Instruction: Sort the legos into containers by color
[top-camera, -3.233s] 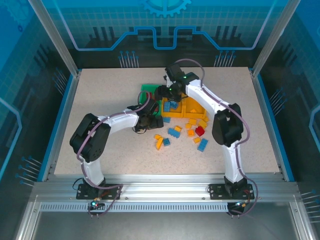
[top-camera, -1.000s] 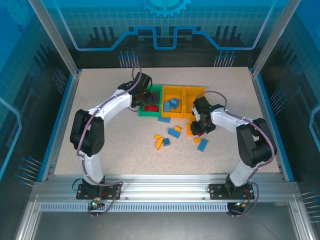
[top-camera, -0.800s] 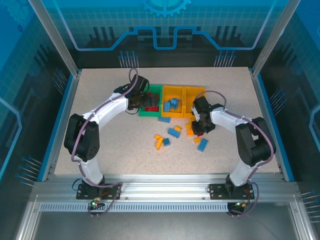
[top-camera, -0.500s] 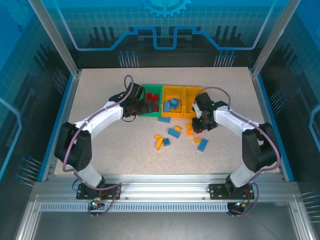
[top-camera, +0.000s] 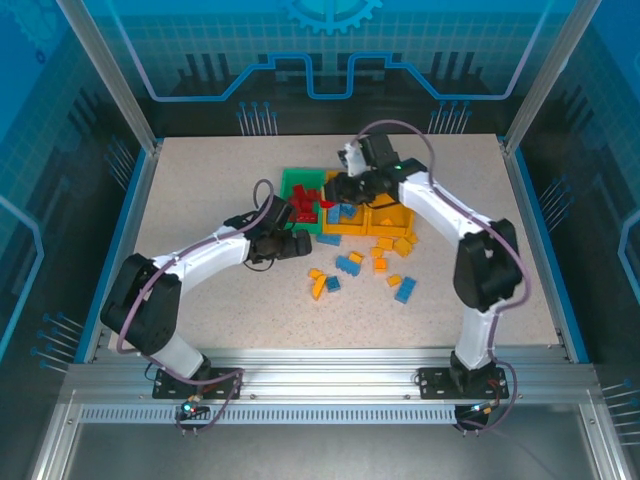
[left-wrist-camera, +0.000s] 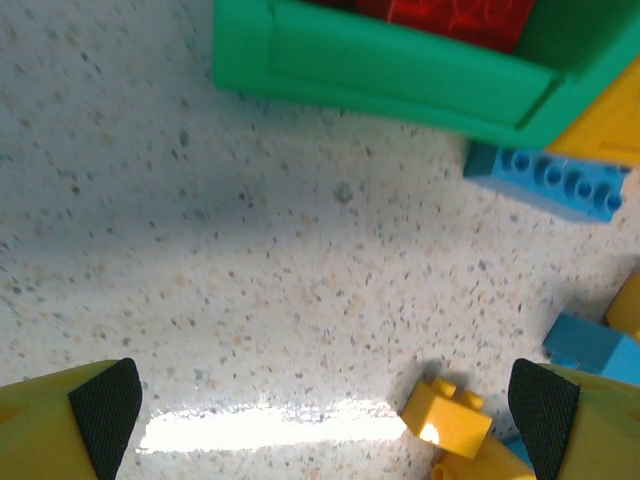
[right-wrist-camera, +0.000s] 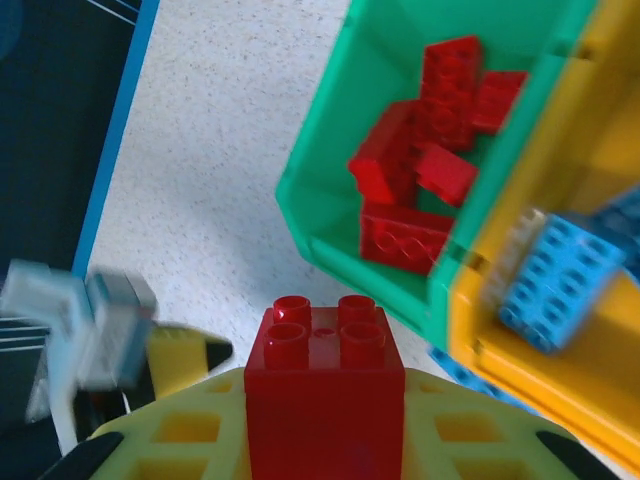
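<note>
On the speckled pale table (top-camera: 200, 210), closest to the arms, lie about thirteen small loose plastic lego bricks (top-camera: 348, 264). I count roughly nine orange-yellow and four blue, but some are too tiny to count for sure. Just past them the left gripper (left-wrist-camera: 322, 395) hangs low over the bare table, its two yellow fingers (left-wrist-camera: 40, 430) spread wide with nothing between them. Farther back stand three little open plastic bins joined in a row: one green bin (right-wrist-camera: 330, 215) and two orange-yellow bins (top-camera: 392, 218). The green bin holds about five red bricks (right-wrist-camera: 400, 235), and the middle bin holds blue bricks (right-wrist-camera: 548, 280). The right gripper (top-camera: 335, 188) is up by the green bin, pinching one square red brick (right-wrist-camera: 325, 385) with four round bumps on top.
</note>
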